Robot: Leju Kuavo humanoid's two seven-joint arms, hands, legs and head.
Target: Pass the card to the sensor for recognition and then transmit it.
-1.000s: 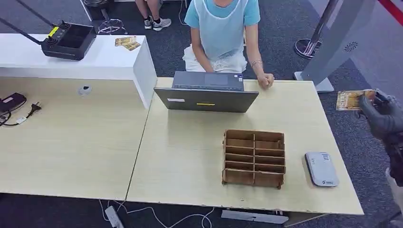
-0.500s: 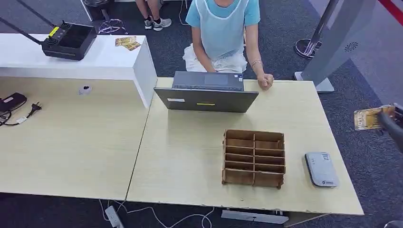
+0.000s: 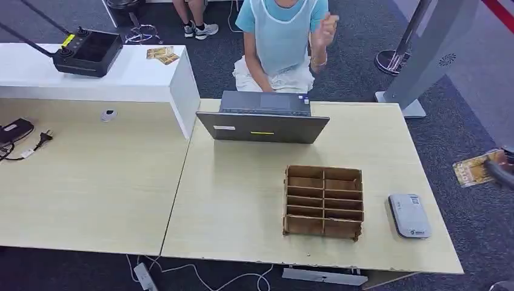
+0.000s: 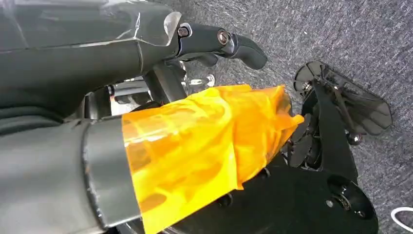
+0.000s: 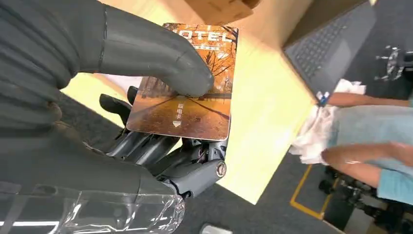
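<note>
A hotel card (image 5: 190, 87) with an autumn picture is pinched between the thumb and fingers (image 5: 160, 151) of my right hand (image 5: 73, 92). In the head view the card (image 3: 474, 169) hangs over the carpet just beyond the table's right edge, and my right hand (image 3: 503, 171) is blurred at the frame's border. The sensor (image 3: 410, 215), a flat grey-white box, lies on the table's near right corner, to the card's lower left. My left hand (image 4: 160, 122), its thumb wrapped in orange tape, hangs over the floor holding nothing.
A wooden compartment rack (image 3: 324, 201) stands left of the sensor. An open laptop (image 3: 263, 118) sits at the table's far edge, with a person (image 3: 283, 36) seated behind it, one hand raised. A white counter (image 3: 91, 79) with a controller is at far left.
My right hand has carried the card nearer and lower along the table's right side, slipping mostly out of the head view. The person's hand lifted off the table.
</note>
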